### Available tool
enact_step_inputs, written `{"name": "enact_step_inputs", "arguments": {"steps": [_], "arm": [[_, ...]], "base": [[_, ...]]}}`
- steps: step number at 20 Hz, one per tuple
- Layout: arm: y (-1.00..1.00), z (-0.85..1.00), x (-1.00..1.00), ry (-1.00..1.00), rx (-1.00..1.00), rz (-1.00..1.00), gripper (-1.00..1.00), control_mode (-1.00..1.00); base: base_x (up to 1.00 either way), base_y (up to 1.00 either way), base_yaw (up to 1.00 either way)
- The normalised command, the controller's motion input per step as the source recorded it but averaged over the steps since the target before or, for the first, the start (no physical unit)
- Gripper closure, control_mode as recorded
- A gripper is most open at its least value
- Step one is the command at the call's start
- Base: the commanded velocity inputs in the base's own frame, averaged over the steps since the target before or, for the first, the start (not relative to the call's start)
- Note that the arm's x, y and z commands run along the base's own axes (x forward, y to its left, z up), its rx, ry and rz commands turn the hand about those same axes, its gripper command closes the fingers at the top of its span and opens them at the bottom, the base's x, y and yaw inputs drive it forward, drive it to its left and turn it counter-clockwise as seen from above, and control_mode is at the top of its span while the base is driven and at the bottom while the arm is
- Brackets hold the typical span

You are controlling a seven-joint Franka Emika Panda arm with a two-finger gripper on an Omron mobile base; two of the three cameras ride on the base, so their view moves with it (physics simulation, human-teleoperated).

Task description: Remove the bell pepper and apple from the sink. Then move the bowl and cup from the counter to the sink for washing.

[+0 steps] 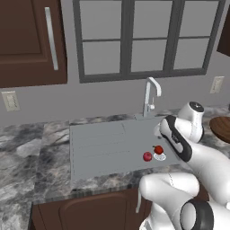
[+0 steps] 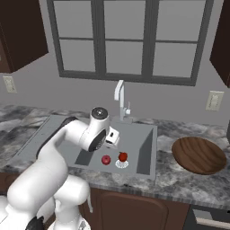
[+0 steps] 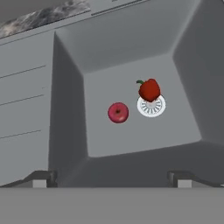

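Your gripper (image 3: 111, 177) hangs above the sink (image 3: 65, 127), jaws spread wide and holding nothing.

Look down the hand view: the pepper (image 3: 149, 89) sits on the basin floor, on the edge of the white drain (image 3: 152, 106), and the apple (image 3: 118, 113) lies just beside it, apart. From your right base view the bowl (image 2: 199, 155) rests on the counter (image 2: 179, 179) right of the sink. The green cup is probably off past the bowl; you can't make it out here.
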Motion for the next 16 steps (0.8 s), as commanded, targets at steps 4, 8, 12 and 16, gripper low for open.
{"name": "enact_step_inputs", "arguments": {"steps": [4, 8, 12, 16], "arm": [[-0.03, -0.22, 0.22, 0.00, 0.00, 0.01, -1.00, -1.00], [-0.08, -0.22, 0.17, 0.00, 0.00, 0.01, -1.00, -1.00], [-0.04, -0.22, 0.18, 0.00, 0.00, 0.01, -1.00, -1.00], [-0.04, -0.21, 0.20, 0.00, 0.00, 0.01, -1.00, -1.00]], "base": [[0.00, 0.00, 0.00], [0.00, 0.00, 0.00], [0.00, 0.00, 0.00], [0.00, 0.00, 0.00]]}}
